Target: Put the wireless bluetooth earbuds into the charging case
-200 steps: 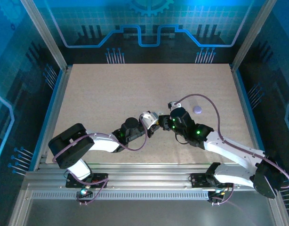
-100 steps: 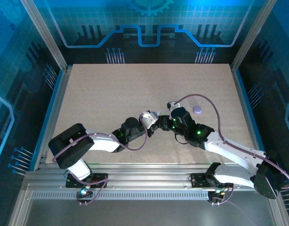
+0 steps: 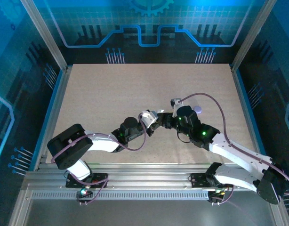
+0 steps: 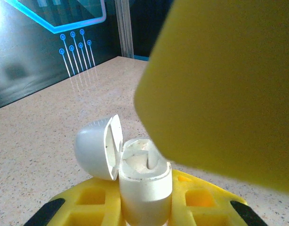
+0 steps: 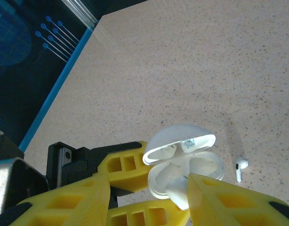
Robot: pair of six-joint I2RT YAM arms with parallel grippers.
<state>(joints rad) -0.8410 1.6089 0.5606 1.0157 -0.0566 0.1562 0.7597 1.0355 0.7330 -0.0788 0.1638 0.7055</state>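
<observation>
Centrally in the overhead view, both arms meet above the table [image 3: 111, 89]. The left gripper [image 4: 145, 207] is closed tight on the white charging case [image 4: 144, 183], with its yellow fingers pinching the lower body. In the left wrist view the case stands upright, lid [image 4: 95, 148] flipped open to the left. Just right of it, the right gripper [image 5: 149, 190] has its fingers parted, one on either side of the open case, gripping nothing I can make out. At lower right of the right wrist view, a white earbud [image 5: 239, 165] lies on the table near the case. Farther right overhead, a pale purple object [image 3: 197, 109] sits against the right arm. A second ago that object stood clear of the arm, which has since shifted slightly rightward. The left gripper and case have barely moved.
</observation>
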